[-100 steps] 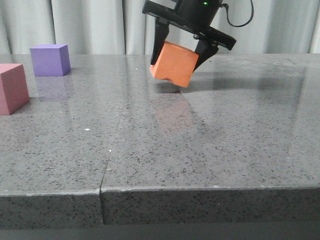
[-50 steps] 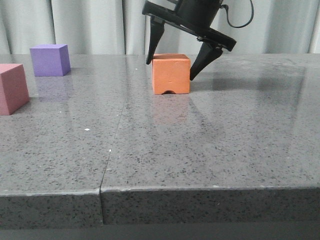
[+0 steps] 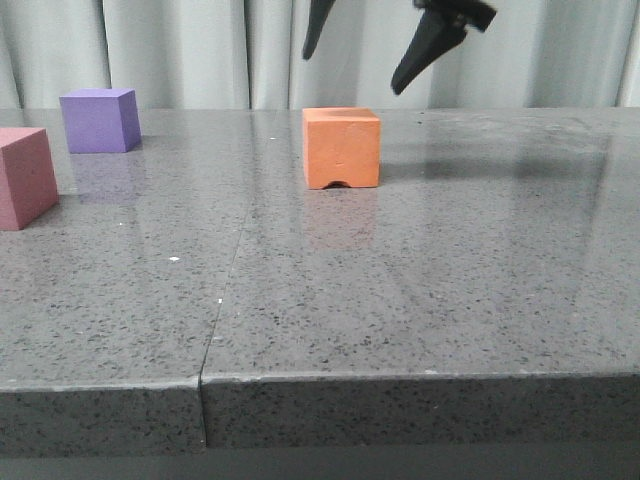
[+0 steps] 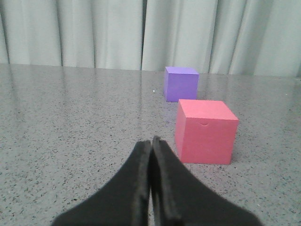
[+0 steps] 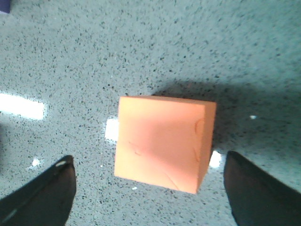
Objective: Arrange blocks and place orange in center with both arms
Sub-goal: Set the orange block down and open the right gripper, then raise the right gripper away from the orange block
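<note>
The right gripper (image 3: 365, 45) is spread wide and empty, positioned above the orange block (image 3: 341, 147), which is seated flat on the table (image 3: 420, 290) near centre, notch downward. The left gripper (image 4: 150, 155) is pressed closed on nothing. From it, the pink-red block (image 4: 206, 130) is found at 1 o'clock, with the purple block (image 4: 181, 83) beyond. A closed approach may shove the pink-red block aside rather than grasp it.
</note>
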Controlling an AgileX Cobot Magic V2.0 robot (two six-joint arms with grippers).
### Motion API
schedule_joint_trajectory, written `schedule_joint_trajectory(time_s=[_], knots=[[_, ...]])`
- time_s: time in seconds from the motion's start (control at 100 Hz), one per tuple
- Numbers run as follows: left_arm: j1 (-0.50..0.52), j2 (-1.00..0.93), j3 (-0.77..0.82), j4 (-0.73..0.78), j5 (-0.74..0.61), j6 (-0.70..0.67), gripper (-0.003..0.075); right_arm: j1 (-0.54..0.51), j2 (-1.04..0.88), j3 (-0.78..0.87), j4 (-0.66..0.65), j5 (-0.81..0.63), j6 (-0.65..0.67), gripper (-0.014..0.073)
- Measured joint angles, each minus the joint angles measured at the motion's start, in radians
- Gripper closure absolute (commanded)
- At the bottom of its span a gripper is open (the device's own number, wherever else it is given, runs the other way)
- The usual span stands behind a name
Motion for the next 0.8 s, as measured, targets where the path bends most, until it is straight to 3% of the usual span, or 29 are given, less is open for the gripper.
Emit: schedule_joint_trajectory(time_s=[0.11,0.29,0.38,0.6,0.8], knots=[[0.000,0.000,0.000,0.000,0.000,0.000,0.0741,0.000,-0.034,-0.002,-0.043,0.001,0.000,0.0179],[0.000,0.000,0.000,0.000,0.000,0.000,0.0741,0.000,-0.101,-0.002,-0.065,0.005,-0.002,0.0545],[0.000,0.000,0.000,0.000,0.000,0.000,0.0741,0.000,-0.133,0.006,-0.070,0.007,-0.016,0.0669],[0.000,0.000,0.000,0.000,0.000,0.000,0.0741,0.000,-0.229,0.133,-0.086,0.007,-0.038,0.0663],[0.000,0.000,0.000,0.000,0.000,0.000,0.0741,0.000,-0.372,0.346,-0.093,0.003,-0.090,0.0663]])
